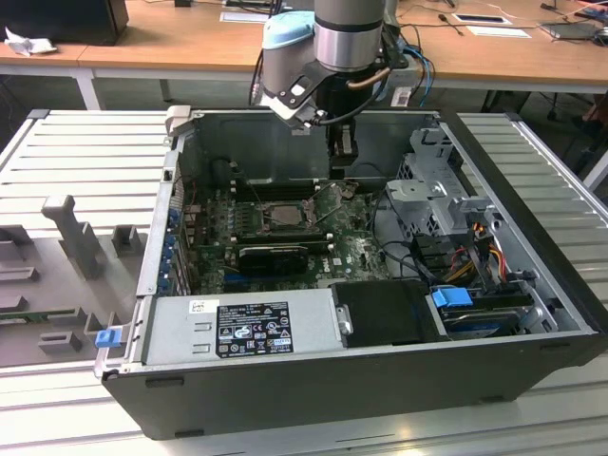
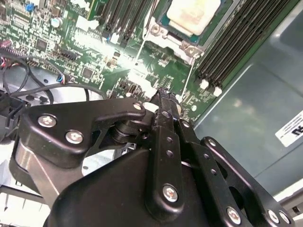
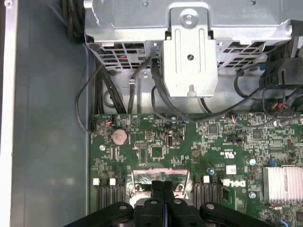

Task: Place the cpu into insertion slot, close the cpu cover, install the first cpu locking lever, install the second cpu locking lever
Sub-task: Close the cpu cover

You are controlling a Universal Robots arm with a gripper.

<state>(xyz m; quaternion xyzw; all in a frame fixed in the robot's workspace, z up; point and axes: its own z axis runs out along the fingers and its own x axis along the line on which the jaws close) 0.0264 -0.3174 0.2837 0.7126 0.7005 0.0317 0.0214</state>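
silver-topped cpu (image 2: 194, 13) sits in the socket (image 1: 275, 215). in the exterior view the gripper (image 1: 340, 152) hangs at 2 o'clock of it, fingers pressed together and empty, likely a narrow tip for pushing, not grasping.

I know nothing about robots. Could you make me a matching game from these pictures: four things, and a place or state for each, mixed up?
1. cpu
2. gripper
3. coin battery
4. blue clip

A. shut, above the green board
B. round and silvery, flat on the green board
C. outside the computer case, at the exterior view's left
D. square and pale, between rows of dark memory slots

Pairs: 1-D, 2-A, 3-B, 4-C.
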